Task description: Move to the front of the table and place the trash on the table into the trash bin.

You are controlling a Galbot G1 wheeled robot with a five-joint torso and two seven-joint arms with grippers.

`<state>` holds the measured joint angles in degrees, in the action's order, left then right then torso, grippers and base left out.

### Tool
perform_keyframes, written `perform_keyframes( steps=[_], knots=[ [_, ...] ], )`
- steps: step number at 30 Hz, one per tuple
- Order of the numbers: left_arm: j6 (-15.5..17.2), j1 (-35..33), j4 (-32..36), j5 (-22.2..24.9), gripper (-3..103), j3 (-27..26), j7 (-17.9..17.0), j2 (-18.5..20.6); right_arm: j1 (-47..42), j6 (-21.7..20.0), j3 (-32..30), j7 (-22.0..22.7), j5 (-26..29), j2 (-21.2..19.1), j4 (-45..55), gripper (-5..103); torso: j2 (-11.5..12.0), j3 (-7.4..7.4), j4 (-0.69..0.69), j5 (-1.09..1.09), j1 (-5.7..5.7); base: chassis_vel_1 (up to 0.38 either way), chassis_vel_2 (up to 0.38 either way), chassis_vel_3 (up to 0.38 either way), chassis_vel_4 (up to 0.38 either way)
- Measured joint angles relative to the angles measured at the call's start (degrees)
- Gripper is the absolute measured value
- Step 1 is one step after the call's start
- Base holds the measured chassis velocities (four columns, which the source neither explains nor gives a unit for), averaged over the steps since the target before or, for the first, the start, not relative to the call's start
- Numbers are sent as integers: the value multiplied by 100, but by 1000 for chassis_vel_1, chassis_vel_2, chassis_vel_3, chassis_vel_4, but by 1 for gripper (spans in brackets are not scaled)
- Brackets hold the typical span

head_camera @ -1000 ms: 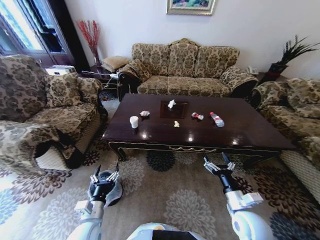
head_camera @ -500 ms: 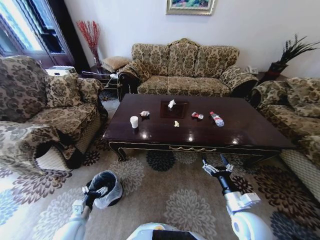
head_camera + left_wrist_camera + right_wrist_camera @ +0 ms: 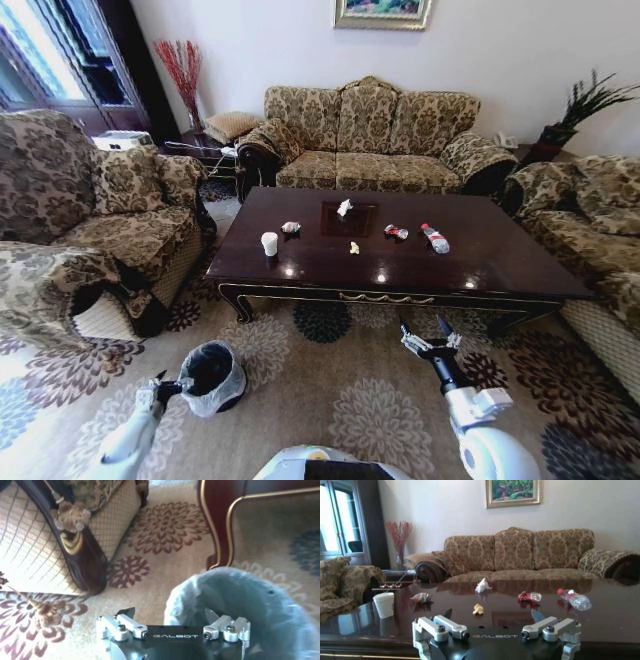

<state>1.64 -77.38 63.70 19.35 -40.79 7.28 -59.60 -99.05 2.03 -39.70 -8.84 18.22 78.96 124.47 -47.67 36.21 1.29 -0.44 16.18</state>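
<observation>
trash (image 3: 352, 236) still all on the table (image 3: 500, 270): white paper cup (image 3: 269, 243), pinkish wrapper (image 3: 291, 227), white crumple (image 3: 343, 207), yellow scrap (image 3: 353, 247), crushed red can (image 3: 396, 232), clear bottle (image 3: 434, 238), spread along the middle, none picked up. compared with a second ago: left arm swung down and outward, left claw (image 3: 166, 386) now low beside the trash bin (image 3: 212, 374) on the carpet, no longer raised above it; right claw (image 3: 428, 342) drawn back a little, short of the table's near edge. likely meaning: left arm reaching down to grip the bin's rim, base not yet at the front of the table, nothing binned. left claw (image 3: 172, 619) spread wide and empty, hovering just over the bag-lined rim, touching nothing. right claw (image 3: 495, 618) likewise released wide, grasping nothing, aimed across the tabletop at the litter.
</observation>
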Motion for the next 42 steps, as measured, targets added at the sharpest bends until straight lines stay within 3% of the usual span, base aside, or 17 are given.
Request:
perform_keyframes(
  steps=[4,9,14,20,22,31,34,36,38,39,42],
  knots=[
    [-15,495,-859,-1,96,201,310,145,2,-79,-11,44,-20,-15,0,100,0,0,2,-2,0,0,0,0,0],
    [-24,792,-1290,12,96,304,619,153,5,-99,-17,-5,-38,-28,-30,100,0,0,2,-1,0,0,0,0,0],
    [-63,963,-1455,8,96,405,702,140,5,-98,-18,-40,-69,-9,-71,100,0,0,2,-1,0,0,0,0,0],
    [-326,1751,-2298,-331,93,777,780,92,-24,-87,-23,-54,-98,46,-105,100,0,0,-2,-1,0,0,0,0,0],
    [-339,1961,-2577,-446,86,874,761,61,-40,-79,-50,-52,-97,51,-105,100,0,0,-2,-1,0,0,0,0,0],
    [-503,2288,-3173,-1139,74,914,670,-21,-123,-48,-112,-31,-47,76,-57,100,0,-1,0,-1,0,0,0,0,0],
    [-555,2437,-3498,-1319,59,825,728,-72,-165,-15,-134,-27,-30,86,-34,100,0,0,1,-1,0,0,0,0,0],
    [-567,2458,-3545,-1331,59,806,784,-77,-182,1,-145,-23,-20,85,-29,100,0,0,1,-1,0,0,0,0,0],
    [-659,2506,-3650,-1330,49,771,914,-99,-214,39,-161,-13,-2,71,-28,100,0,0,2,0,0,0,0,0,0],
    [-659,2506,-3650,-1330,49,771,914,-99,-214,39,-161,-13,-2,71,-28,100,0,0,2,0,0,0,0,0,0],
    [-701,2565,-3735,-1350,32,734,1058,-165,-235,78,-165,-3,3,68,-29,100,0,0,2,4,0,0,0,0,0]
  ],
)
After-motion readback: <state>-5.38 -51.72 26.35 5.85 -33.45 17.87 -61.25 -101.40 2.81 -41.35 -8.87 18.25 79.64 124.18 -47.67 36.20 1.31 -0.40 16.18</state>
